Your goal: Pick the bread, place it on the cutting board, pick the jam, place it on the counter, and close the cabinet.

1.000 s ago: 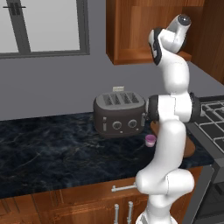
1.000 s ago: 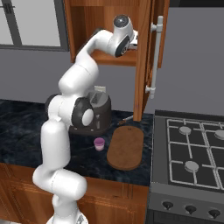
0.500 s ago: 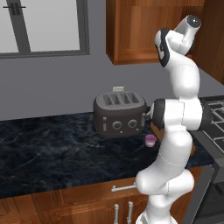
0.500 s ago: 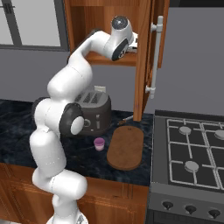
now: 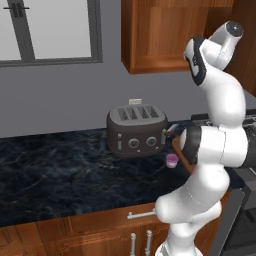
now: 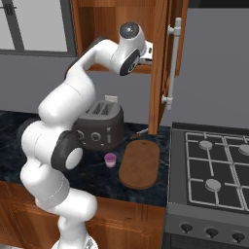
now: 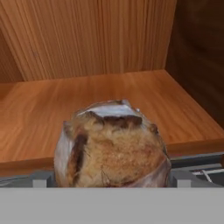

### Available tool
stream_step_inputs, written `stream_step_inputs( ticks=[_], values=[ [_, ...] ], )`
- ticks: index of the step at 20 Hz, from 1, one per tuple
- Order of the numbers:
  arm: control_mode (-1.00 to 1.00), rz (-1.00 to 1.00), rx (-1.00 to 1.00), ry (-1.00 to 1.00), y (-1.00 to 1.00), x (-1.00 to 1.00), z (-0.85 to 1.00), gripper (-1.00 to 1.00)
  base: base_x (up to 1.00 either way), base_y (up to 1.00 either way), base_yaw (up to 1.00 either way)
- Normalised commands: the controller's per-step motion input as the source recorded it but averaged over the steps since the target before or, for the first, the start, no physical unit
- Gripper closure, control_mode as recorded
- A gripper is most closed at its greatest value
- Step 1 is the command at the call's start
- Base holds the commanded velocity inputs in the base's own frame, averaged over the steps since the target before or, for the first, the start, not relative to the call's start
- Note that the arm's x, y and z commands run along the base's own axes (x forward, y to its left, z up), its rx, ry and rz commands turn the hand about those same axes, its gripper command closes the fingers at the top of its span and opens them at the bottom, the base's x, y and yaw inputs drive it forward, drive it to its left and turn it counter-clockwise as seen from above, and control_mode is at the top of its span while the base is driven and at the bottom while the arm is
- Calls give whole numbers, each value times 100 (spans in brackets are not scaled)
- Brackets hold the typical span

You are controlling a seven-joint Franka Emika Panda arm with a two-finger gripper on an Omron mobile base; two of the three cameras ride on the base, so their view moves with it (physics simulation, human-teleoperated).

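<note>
wooden cabinet (image 6: 116, 29) interior is in front of my claw (image 7: 112, 177), which looks closed on the bread (image 7: 113, 146) just in front of the shelf, though i can't see the finger tips. below on the table (image 6: 97, 170), the jam (image 6: 111, 159) stands between toaster (image 6: 99, 127) and cutting board (image 6: 140, 164)

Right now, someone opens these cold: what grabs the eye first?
The white arm stretched up in front of the open cabinet, with the bread filling the hand view right at the claw in front of the wooden shelf. Below on the counter, the tiny purple jam stands between the dark toaster and the bare oval cutting board.
</note>
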Motion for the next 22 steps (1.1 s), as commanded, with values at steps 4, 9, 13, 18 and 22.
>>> stream_step_inputs(
  ticks=[4,9,13,18,22],
  values=[
    [-100,0,0,0,0,-65,-4,100,0,0,0],
    [-100,0,0,0,0,-69,-9,100,0,0,0],
    [-100,0,0,0,0,-63,-15,100,0,0,0],
    [-100,0,-2,1,2,-51,-23,100,0,0,0],
    [-100,0,-2,1,2,-36,-26,100,0,0,0]
  ],
)
